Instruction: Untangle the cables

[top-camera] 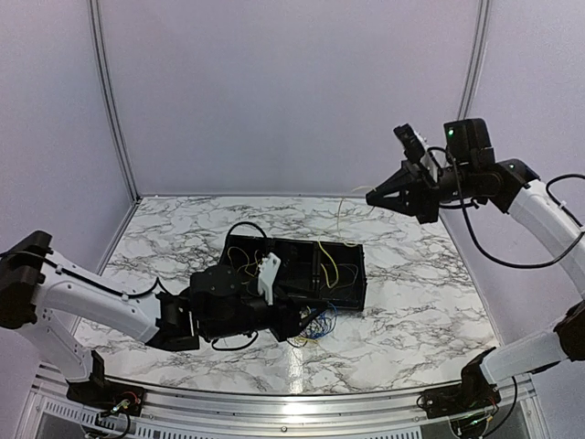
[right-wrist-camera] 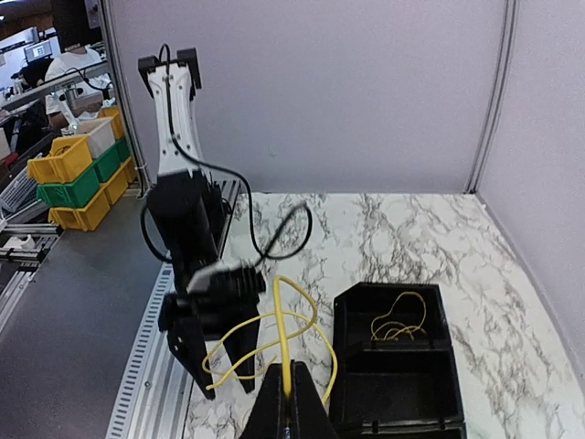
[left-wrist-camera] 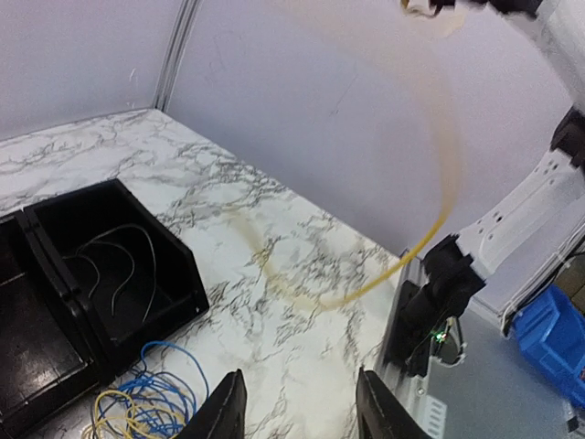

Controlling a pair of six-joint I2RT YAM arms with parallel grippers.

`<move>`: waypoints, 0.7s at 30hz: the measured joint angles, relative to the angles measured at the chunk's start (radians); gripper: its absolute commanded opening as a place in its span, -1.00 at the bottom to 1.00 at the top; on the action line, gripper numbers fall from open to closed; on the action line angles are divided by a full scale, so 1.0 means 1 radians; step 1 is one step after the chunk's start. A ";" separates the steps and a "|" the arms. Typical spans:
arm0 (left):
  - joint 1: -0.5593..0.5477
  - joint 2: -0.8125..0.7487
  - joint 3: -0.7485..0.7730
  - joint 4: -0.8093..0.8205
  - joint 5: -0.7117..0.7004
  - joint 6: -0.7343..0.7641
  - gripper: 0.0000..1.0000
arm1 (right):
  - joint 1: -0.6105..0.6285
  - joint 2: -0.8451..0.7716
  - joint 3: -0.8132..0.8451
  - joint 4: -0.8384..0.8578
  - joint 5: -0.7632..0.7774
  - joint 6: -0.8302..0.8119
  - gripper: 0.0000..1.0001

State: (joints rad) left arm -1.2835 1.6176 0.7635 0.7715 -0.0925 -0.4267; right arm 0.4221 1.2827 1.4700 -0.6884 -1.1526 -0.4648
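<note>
Cables (left-wrist-camera: 146, 398): small blue-and-yellow tangle on the tabletop (left-wrist-camera: 302, 229), below the left hand (left-wrist-camera: 300, 389) and just beside the near corner of the black tray (left-wrist-camera: 178, 279). One strand is up out of the heap. This yellow wire (right-wrist-camera: 279, 325) hangs in loose loops under the right hand (right-wrist-camera: 291, 393), which is raised well above the tray's far side w/ its fingers pinched closed on the wire's top end. In the left wrist view the wire is a blurred arc swinging down in front of the left hand toward the tabletop. Can't tell whether its lower end is free or caught in the tangle.

Left hand is held well above the tabletop, fingers apart, nothing btwn them, not touching the tangle. More thin wires lie loose in the tray compartments, below and ahead of the right hand.

Step in hand, as I read it: separating one yellow strand from the rest, w/ the right hand doing the lifting. The rest of the tangle isn't sorted yet, so prob. midway through the task.

Next move likely calls for two things:
- Left hand moves to the hanging yellow strand and closes on it.
- Right hand draws the strand clear, then lowers it into a compartment and opens.

Wire is very thin and springy, so the left-hand grip needs exact aim.
</note>
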 measured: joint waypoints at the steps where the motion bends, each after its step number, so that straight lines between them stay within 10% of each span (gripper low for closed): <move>1: 0.000 -0.032 0.015 -0.028 -0.002 0.010 -0.09 | 0.000 -0.008 -0.047 0.000 0.014 -0.010 -1.00; 11: -0.003 -0.192 0.166 -0.317 -0.077 0.088 0.02 | 0.000 -0.015 -0.352 0.050 0.097 -0.068 -1.00; 21: 0.008 -0.002 0.412 -0.571 -0.109 0.159 0.01 | 0.053 -0.017 -0.405 0.092 0.148 -0.078 -1.00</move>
State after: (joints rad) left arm -1.2751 1.6161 1.1759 0.2005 -0.2020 -0.2680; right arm 0.4755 1.2659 1.0653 -0.5961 -1.0046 -0.5430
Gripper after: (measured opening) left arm 0.508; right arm 0.020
